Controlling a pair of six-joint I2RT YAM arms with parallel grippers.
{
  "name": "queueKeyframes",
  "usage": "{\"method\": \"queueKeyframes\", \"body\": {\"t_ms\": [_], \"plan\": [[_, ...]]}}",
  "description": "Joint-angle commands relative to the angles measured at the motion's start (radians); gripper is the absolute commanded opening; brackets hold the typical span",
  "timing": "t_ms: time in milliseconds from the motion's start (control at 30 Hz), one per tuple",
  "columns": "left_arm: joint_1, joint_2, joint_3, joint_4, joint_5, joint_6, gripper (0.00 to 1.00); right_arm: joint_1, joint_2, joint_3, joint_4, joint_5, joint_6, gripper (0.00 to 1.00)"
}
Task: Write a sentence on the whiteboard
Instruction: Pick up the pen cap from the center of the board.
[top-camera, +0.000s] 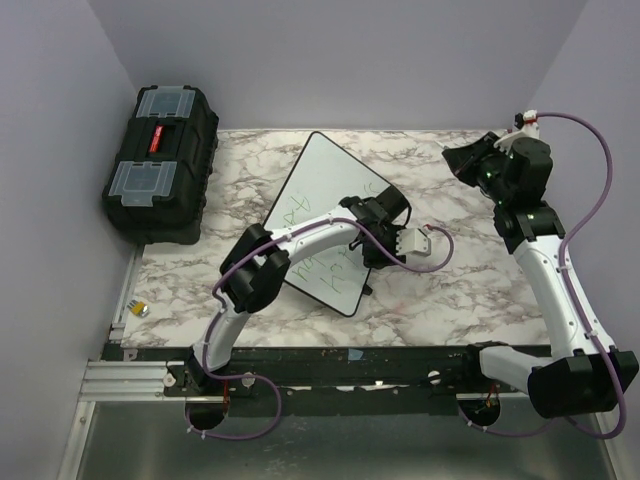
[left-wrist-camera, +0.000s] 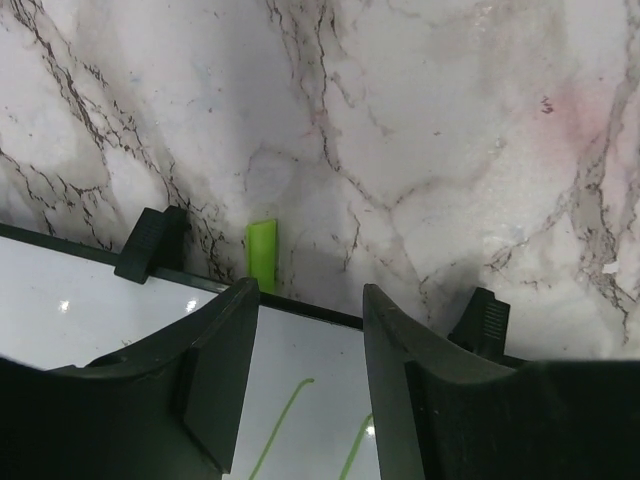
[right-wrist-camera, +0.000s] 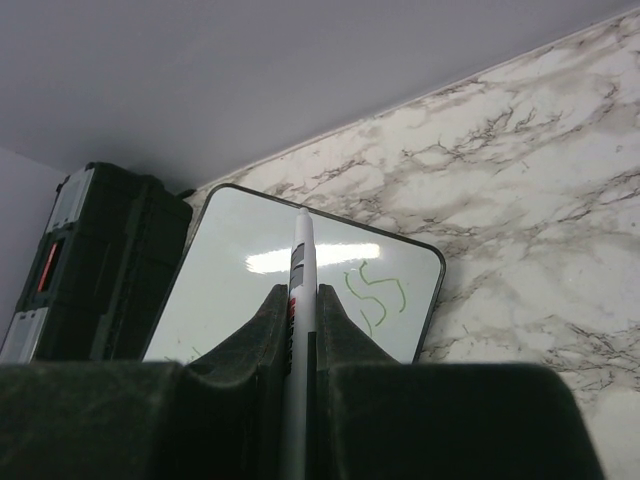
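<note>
The whiteboard (top-camera: 325, 170) lies tilted on the marble table, with the sentence (top-camera: 298, 208) in green letters across it. My left gripper (top-camera: 390, 205) hovers over the board's right edge. In the left wrist view this gripper (left-wrist-camera: 310, 290) is open, with only the whiteboard (left-wrist-camera: 300, 350) and green strokes (left-wrist-camera: 280, 420) between its fingers. A small green piece (left-wrist-camera: 262, 255) lies on the table just past the edge. At the back right, my right gripper (top-camera: 462, 160) is raised. The right wrist view shows it (right-wrist-camera: 302, 292) shut on a white marker (right-wrist-camera: 303, 250), pointing at the whiteboard (right-wrist-camera: 240, 290) and its green letters (right-wrist-camera: 375, 290).
A black toolbox (top-camera: 160, 160) with clear lid compartments stands at the back left, also seen in the right wrist view (right-wrist-camera: 90, 270). A small yellow object (top-camera: 140, 308) lies near the table's left edge. Two black tabs (left-wrist-camera: 150, 245) sit at the board's edge.
</note>
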Motion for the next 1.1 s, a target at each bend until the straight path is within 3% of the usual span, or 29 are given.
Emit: {"method": "queueKeyframes", "body": {"t_ms": [0, 433, 600, 767, 900, 1067], "plan": [[-0.007, 0.068, 0.098, -0.087, -0.053, 0.016, 0.47, 0.002, -0.026, -0.02, 0.022, 0.002, -0.015, 0.01], [-0.018, 0.185, 0.2, -0.103, -0.152, -0.05, 0.53, 0.003, -0.039, -0.037, 0.037, -0.03, -0.015, 0.01], [-0.031, 0.236, 0.292, -0.182, -0.225, -0.091, 0.54, 0.003, -0.049, -0.039, 0.036, -0.047, -0.009, 0.01], [-0.041, 0.289, 0.397, -0.304, -0.199, -0.174, 0.54, 0.003, -0.061, -0.047, 0.032, -0.06, -0.006, 0.01], [-0.041, 0.286, 0.342, -0.277, -0.144, -0.23, 0.55, 0.003, -0.068, -0.052, 0.027, -0.066, -0.004, 0.01], [-0.041, 0.353, 0.321, -0.27, -0.2, -0.26, 0.53, 0.003, -0.072, -0.063, 0.026, -0.074, -0.004, 0.01]]}}
